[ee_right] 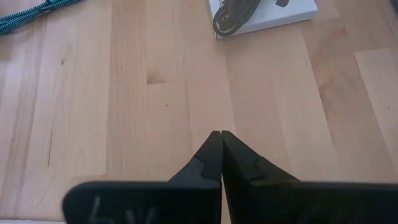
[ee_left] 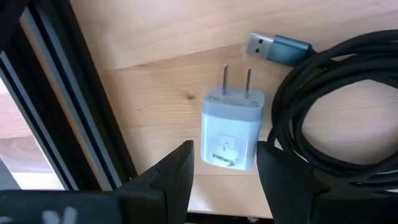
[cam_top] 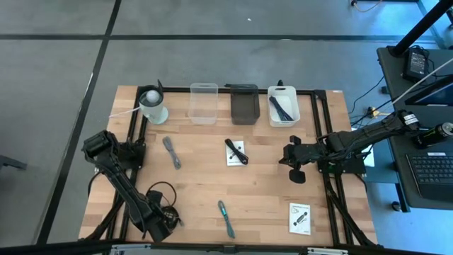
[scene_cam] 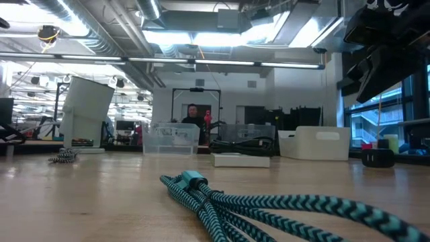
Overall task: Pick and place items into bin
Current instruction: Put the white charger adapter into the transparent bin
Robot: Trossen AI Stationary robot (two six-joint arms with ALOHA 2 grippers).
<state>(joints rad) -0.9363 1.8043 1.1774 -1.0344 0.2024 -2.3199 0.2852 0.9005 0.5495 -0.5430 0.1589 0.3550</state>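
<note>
My left gripper (ee_left: pixel 224 165) is open at the table's near left, low over a small white plug block (ee_left: pixel 231 132) that lies flat on the wood, prongs pointing away. Its fingers stand on either side of the block's near end. The black coiled cable (ee_left: pixel 339 106) lies beside the block, its blue-grey USB end (ee_left: pixel 277 48) resting on the table. In the high view this gripper (cam_top: pixel 164 221) sits just near of the coil (cam_top: pixel 163 195). My right gripper (ee_right: pixel 217 149) is shut and hovers over bare wood at the right (cam_top: pixel 294 163).
A teal braided cable (cam_top: pixel 225 217), a grey braided cable (cam_top: pixel 171 152) and two white cards with black parts (cam_top: pixel 236 152) (cam_top: pixel 300 217) lie on the table. Along the far edge stand a white cup-like container (cam_top: pixel 152 106), a clear bin (cam_top: pixel 204 103), a dark bin (cam_top: pixel 244 106) and a white bin (cam_top: pixel 283 106).
</note>
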